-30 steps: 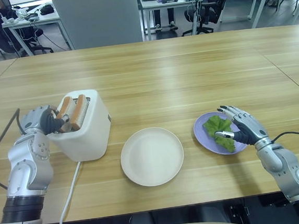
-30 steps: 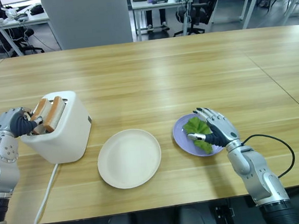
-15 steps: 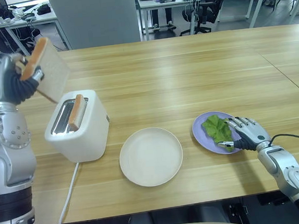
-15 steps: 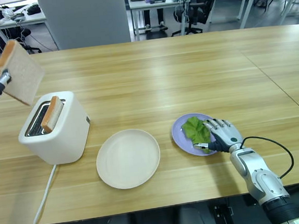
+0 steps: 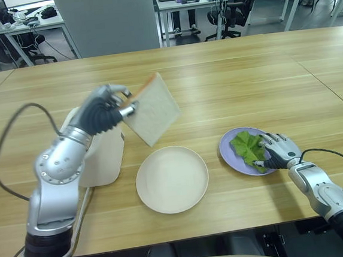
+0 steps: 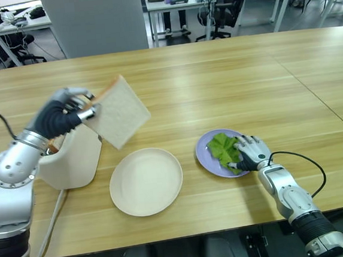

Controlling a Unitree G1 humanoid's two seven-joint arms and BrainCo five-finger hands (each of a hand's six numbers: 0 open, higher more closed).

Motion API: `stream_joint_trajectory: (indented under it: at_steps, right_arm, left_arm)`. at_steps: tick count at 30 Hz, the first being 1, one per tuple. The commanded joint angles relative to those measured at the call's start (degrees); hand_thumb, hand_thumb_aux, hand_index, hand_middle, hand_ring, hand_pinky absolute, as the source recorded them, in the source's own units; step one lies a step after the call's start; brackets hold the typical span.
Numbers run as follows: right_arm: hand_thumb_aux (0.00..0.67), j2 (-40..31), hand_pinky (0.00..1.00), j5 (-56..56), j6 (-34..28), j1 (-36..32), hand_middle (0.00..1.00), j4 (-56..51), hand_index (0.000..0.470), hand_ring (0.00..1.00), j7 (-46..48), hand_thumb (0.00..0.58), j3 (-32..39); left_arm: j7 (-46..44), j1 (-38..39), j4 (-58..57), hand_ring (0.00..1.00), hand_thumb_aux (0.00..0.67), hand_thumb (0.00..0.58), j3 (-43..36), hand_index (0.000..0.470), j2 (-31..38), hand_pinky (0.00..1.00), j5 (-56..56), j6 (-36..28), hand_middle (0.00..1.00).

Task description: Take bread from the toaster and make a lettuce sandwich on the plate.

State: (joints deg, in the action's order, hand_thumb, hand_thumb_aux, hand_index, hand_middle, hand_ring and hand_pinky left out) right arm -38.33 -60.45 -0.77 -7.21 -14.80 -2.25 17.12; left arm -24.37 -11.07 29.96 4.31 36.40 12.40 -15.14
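My left hand (image 5: 102,111) is shut on a slice of bread (image 5: 153,109), held tilted in the air above the far left rim of the cream plate (image 5: 172,179). The white toaster (image 5: 106,156) stands behind my left arm, which hides its slots in the left eye view. A green lettuce leaf (image 5: 249,147) lies on a small purple plate (image 5: 233,157) to the right of the cream plate. My right hand (image 5: 275,153) rests at the purple plate's right edge with its curled fingers on the lettuce.
The toaster's white cable (image 6: 48,231) runs off the table's front edge. Bare wooden table (image 5: 227,81) stretches behind the plates. Office desks and chairs (image 5: 232,3) stand beyond the far edge.
My left hand has carried the bread slice down and to the right, from high over the toaster to above the cream plate's edge. My right hand has closed in on the lettuce.
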Motion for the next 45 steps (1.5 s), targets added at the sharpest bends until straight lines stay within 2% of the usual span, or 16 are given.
stream_joint_trajectory:
  at_steps: [1, 13, 26, 27, 28, 29, 32, 33, 34, 39, 40, 41, 42, 43, 44, 45]
  right_arm:
    - [0.67, -0.3, 0.0, 0.8, -0.1, -0.6, 0.0, -0.8, 0.46, 0.0, -0.6, 0.58, 0.6]
    - [0.67, -1.0, 0.0, 3.2, 0.5, -0.9, 0.0, 0.8, 0.46, 0.0, -1.8, 0.58, -0.2]
    - [0.67, -4.5, 0.0, 9.7, 6.3, -2.0, 0.0, 2.1, 0.46, 0.0, -0.5, 0.58, -2.4]
    - [0.67, -5.0, 0.0, 10.7, 7.6, -2.3, 0.0, 1.1, 0.46, 0.0, 1.0, 0.58, -2.0]
    - [0.67, -5.4, 0.0, 11.5, 8.7, -2.4, 0.0, 0.3, 0.46, 0.0, 1.9, 0.58, -1.7]
    - [0.67, -5.9, 0.0, 12.2, 9.9, -2.6, 0.0, -0.4, 0.46, 0.0, 2.7, 0.58, -1.6]
    - [0.67, -7.1, 0.0, 13.9, 11.8, -2.4, 0.0, 0.6, 0.46, 0.0, 3.2, 0.58, -2.7]
    - [0.67, -7.4, 0.0, 14.4, 12.2, -2.3, 0.0, 1.1, 0.46, 0.0, 3.0, 0.58, -3.2]
    - [0.67, -7.6, 0.0, 14.8, 12.5, -2.4, 0.0, 1.9, 0.46, 0.0, 2.8, 0.58, -3.7]
    - [0.67, -7.8, 0.0, 15.1, 13.7, -2.1, 0.0, 9.3, 0.46, 0.0, 1.6, 0.58, -6.0]
    - [0.67, -7.8, 0.0, 15.0, 13.9, -2.2, 0.0, 11.6, 0.46, 0.0, 1.3, 0.58, -6.8]
    - [0.67, -7.8, 0.0, 15.0, 14.0, -2.2, 0.0, 13.1, 0.46, 0.0, 1.2, 0.58, -7.3]
    - [0.67, -7.7, 0.0, 15.0, 14.0, -2.2, 0.0, 14.6, 0.46, 0.0, 1.1, 0.58, -7.9]
    - [0.67, -7.7, 0.0, 15.1, 14.1, -2.3, 0.0, 16.5, 0.46, 0.0, 1.1, 0.58, -8.6]
    - [0.67, -7.6, 0.0, 15.2, 14.1, -2.5, 0.0, 18.3, 0.46, 0.0, 1.4, 0.58, -9.2]
    - [0.67, -7.4, 0.0, 15.3, 14.1, -2.7, 0.0, 19.8, 0.46, 0.0, 1.5, 0.58, -9.8]
  left_arm:
    - [-3.2, 2.3, -4.8, 1.0, 0.67, 0.58, -5.6, 0.46, 0.2, 1.0, 0.7, 1.8, 1.0]
    - [-4.0, -0.1, -27.3, 1.0, 0.67, 0.58, -18.3, 0.46, -3.3, 1.0, 5.8, 9.6, 1.0]
    - [1.1, -7.5, -47.2, 1.0, 0.67, 0.58, -31.2, 0.46, -2.3, 1.0, 24.1, 19.0, 1.0]
    - [1.6, -7.9, -47.7, 1.0, 0.562, 0.565, -31.8, 0.386, -2.1, 1.0, 25.5, 19.4, 1.0]
    - [2.3, -8.2, -47.9, 1.0, 0.562, 0.565, -32.1, 0.386, -2.1, 1.0, 26.6, 19.7, 1.0]
    - [3.0, -8.5, -48.0, 1.0, 0.355, 0.452, -32.1, 0.244, -2.2, 1.0, 27.4, 19.9, 1.0]
    - [4.6, -9.2, -47.4, 1.0, 0.347, 0.445, -32.0, 0.238, -2.4, 1.0, 29.1, 20.5, 1.0]
    - [5.3, -9.3, -47.1, 1.0, 0.116, 0.183, -32.0, 0.079, -2.4, 1.0, 30.0, 20.6, 1.0]
    - [5.8, -9.3, -46.6, 1.0, 0.0, 0.0, -31.9, 0.0, -2.4, 1.0, 30.7, 20.6, 1.0]
    - [9.9, -9.8, -42.9, 1.0, 0.0, 0.0, -31.0, 0.0, -2.2, 1.0, 35.4, 20.0, 1.0]
    - [11.1, -9.8, -41.1, 0.67, 0.0, 0.0, -30.5, 0.0, -1.8, 0.67, 36.4, 19.9, 0.67]
    - [11.9, -9.9, -40.0, 0.67, 0.0, 0.0, -30.1, 0.0, -1.7, 0.67, 37.1, 19.9, 0.67]
    - [12.5, -9.8, -38.7, 0.4, 0.0, 0.0, -29.6, 0.0, -1.4, 0.4, 37.7, 19.8, 0.4]
    - [13.4, -9.6, -36.7, 0.31, 0.0, 0.0, -28.9, 0.0, -1.0, 0.31, 38.5, 19.4, 0.31]
    - [13.9, -9.3, -34.7, 0.31, 0.0, 0.0, -27.9, 0.0, -0.6, 0.31, 38.9, 18.9, 0.31]
    - [14.4, -8.9, -32.6, 0.0, 0.0, 0.0, -27.0, 0.0, -0.2, 0.0, 39.3, 18.4, 0.0]
